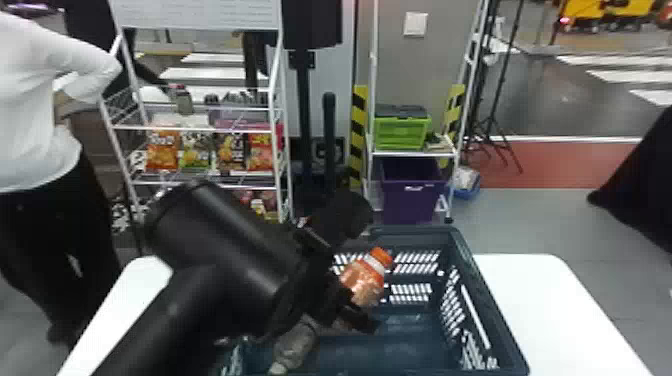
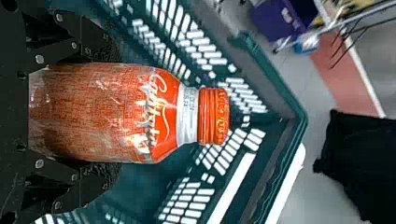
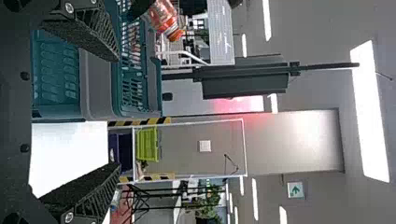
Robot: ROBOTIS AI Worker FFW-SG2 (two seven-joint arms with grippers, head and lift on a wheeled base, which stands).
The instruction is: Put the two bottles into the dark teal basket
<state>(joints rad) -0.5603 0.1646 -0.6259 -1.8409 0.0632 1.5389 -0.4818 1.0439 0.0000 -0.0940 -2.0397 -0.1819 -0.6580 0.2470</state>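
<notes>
Our left end effector pinches the rounded orange plastic bottle; let's release low inside the rectangular dark teal plastic basket.

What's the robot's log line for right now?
left hand: grips orange-capped bottle over basket | right hand: open, empty | release: not yet

My bottle over the basket looks like glossy plastic, the basket duller plastic. Beneath it, I see a smooth table.

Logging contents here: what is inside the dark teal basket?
A greyish bottle seems to lie inside; the left gripper holds the orange-capped bottle. What the left arm covers can't be seen.
</notes>
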